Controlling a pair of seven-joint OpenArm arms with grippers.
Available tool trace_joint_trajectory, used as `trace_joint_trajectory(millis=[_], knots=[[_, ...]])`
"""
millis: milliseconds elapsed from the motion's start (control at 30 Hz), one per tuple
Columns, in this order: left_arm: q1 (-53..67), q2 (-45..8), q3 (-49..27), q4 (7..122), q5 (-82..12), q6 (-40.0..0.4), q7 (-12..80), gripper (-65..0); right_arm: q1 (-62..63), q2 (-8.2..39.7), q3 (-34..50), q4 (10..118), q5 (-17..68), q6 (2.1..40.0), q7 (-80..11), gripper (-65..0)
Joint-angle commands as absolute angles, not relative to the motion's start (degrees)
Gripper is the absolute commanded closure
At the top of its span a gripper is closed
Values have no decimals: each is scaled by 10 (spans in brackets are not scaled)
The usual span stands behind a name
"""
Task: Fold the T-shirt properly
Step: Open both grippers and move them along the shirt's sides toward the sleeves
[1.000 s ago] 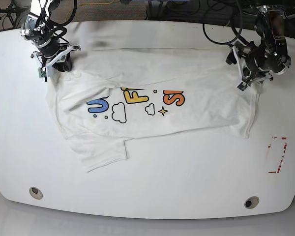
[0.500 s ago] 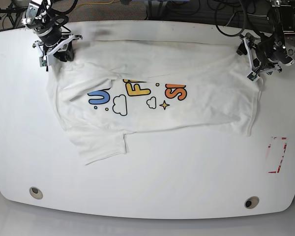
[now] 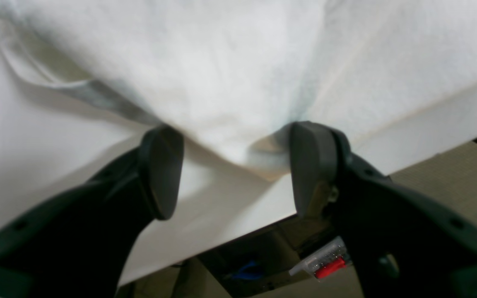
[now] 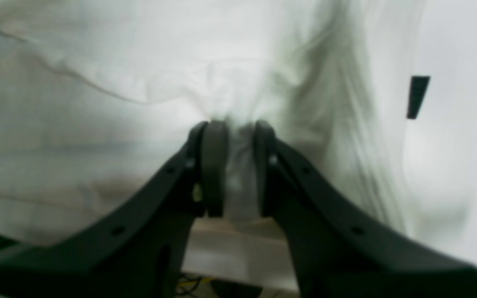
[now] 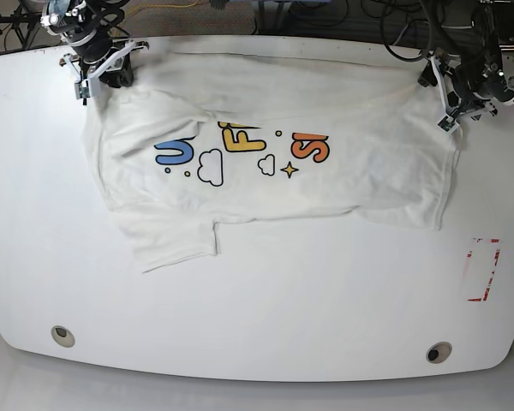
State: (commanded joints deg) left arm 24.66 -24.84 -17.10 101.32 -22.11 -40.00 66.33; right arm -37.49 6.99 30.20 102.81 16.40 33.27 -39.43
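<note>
The T-shirt (image 5: 274, 171) lies spread lengthwise across the desk (image 5: 257, 300) toward 12 o'clock, the right hand (image 4: 234, 165) pinching its 10 o'clock corner, the left hand (image 3: 230, 169) parted around its 2 o'clock edge.

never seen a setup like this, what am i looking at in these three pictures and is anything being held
This is a two-armed robot working at a white table. The base view looks down from above. The other two pictures come from cameras mounted on each wrist, looking along the black fingers.

Spread on the table is a white T-shirt with colourful letters, clouds and a star, one sleeve sticking out at the lower left.

The right gripper, at the top left of the overhead picture, is closed on a bunch of the shirt's cloth. The left gripper, at the top right of the overhead picture, is open, with the shirt's edge hanging between its fingers near the table's edge.
</note>
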Motion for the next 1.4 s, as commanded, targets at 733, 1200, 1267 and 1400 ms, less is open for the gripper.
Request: trace_joint_trajectory(millis=[733, 1200, 1267, 1400], knots=[[204, -246, -259, 1130, -222, -400, 778, -379, -393, 68, 302, 1081, 165, 333, -394, -189], [97, -245, -285, 1133, -221, -400, 800, -379, -327, 48, 329, 1148, 165, 335, -427, -431], [86, -245, -291, 1132, -221, -400, 800, -379, -305, 50, 329, 1148, 165, 335, -428, -433], [61, -235, -313, 1128, -218, -400, 800, -379, -258, 63, 329, 1134, 164, 334, -429, -431]])
